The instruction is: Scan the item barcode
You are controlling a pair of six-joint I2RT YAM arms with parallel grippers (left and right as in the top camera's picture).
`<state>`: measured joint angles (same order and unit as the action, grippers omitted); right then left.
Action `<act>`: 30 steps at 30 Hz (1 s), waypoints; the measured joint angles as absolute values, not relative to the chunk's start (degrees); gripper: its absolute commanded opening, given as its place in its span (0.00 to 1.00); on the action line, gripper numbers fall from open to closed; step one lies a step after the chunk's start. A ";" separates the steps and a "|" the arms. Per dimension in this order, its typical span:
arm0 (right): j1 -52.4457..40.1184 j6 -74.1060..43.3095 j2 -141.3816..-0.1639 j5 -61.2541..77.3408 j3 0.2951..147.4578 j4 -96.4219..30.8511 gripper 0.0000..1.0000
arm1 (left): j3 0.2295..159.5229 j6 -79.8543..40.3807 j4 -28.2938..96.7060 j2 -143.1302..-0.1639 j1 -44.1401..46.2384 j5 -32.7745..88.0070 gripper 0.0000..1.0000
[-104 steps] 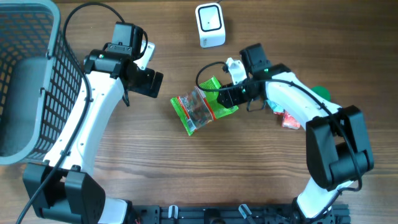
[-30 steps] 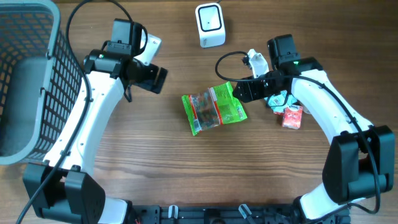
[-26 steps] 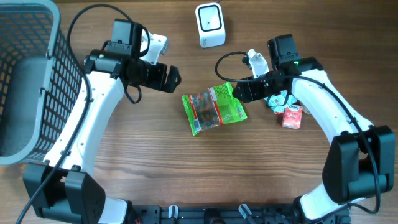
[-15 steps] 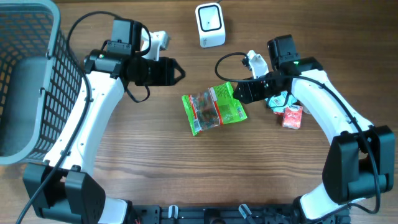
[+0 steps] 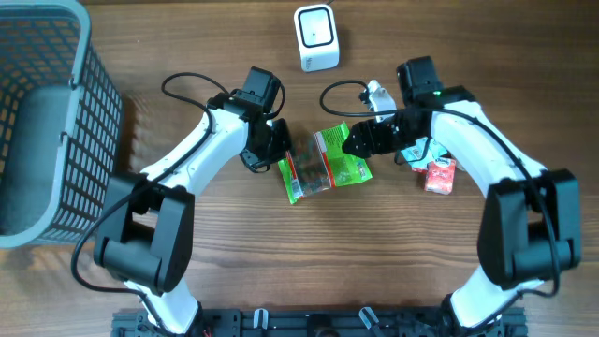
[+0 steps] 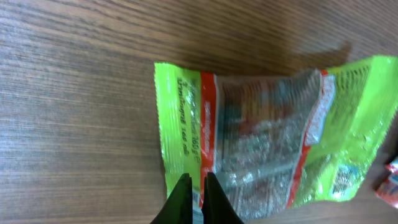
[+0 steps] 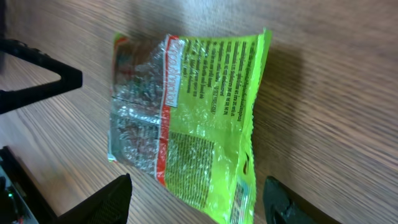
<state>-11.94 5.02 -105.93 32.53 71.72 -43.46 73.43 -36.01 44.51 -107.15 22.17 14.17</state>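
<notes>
A lime-green snack bag point(image 5: 323, 164) with a clear middle and red bands lies flat at the table's middle. The white barcode scanner point(image 5: 316, 37) stands at the back, apart from it. My left gripper point(image 5: 277, 154) is at the bag's left edge. Seen from the left wrist, its jaws point(image 6: 196, 186) are shut, tips over the lime border of the bag point(image 6: 267, 137), with nothing clearly pinched. My right gripper point(image 5: 359, 142) is at the bag's right end. In the right wrist view it point(image 7: 196, 202) stands open, straddling the bag point(image 7: 186, 112) near a small barcode patch point(image 7: 241, 198).
A grey mesh basket point(image 5: 101, 112) fills the left side. A red packet point(image 5: 438, 176) and a teal one point(image 5: 418, 150) lie under the right arm, right of the bag. Cables loop above both wrists.
My left arm swung from the back left down to the bag's left edge while its jaws closed. The right gripper rose a little. The bag has shifted right and turned a little.
</notes>
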 measured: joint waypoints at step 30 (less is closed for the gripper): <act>-15.46 -5.06 -115.02 51.11 61.82 -22.41 0.61 | 73.45 -37.28 41.47 -113.01 25.02 11.07 0.04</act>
<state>-15.46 -5.06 -115.02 51.11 61.82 -22.41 73.45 -37.28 41.47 -113.01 25.02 11.07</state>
